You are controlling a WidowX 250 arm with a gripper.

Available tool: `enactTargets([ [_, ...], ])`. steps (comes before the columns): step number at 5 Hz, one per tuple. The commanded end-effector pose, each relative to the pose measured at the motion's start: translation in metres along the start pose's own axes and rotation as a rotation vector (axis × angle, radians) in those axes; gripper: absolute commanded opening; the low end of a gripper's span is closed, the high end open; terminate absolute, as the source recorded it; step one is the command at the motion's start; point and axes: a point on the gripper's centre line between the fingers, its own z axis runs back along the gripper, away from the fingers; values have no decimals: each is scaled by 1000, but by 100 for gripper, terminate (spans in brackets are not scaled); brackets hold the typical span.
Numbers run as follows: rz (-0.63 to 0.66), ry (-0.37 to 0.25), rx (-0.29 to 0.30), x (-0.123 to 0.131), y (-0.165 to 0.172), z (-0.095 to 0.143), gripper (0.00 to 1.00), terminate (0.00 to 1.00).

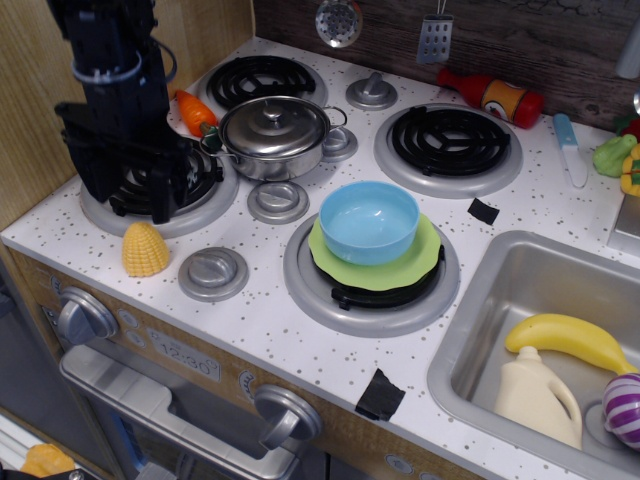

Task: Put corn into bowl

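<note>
One corn [145, 250], one bowl [369, 221]; gripper [125, 190] apparently spread, empty above burner.

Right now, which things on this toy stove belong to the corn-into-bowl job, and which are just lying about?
Job:
corn, on the counter at front left
bowl, on the green plate
hand, above the burner behind the corn

Lying about:
steel pot
carrot
banana in the sink
ketchup bottle
</note>
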Motion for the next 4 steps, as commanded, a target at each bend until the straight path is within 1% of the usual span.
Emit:
enactTargets([
  [1,-13,-75,8,3,1,-10,100,0],
  [2,-18,-82,1,1,-1,-16,100,0],
  [3,4,-87,-18,-8,-4,-24,100,0],
  [4,18,-83,-19,-13,-8,-33,100,0],
])
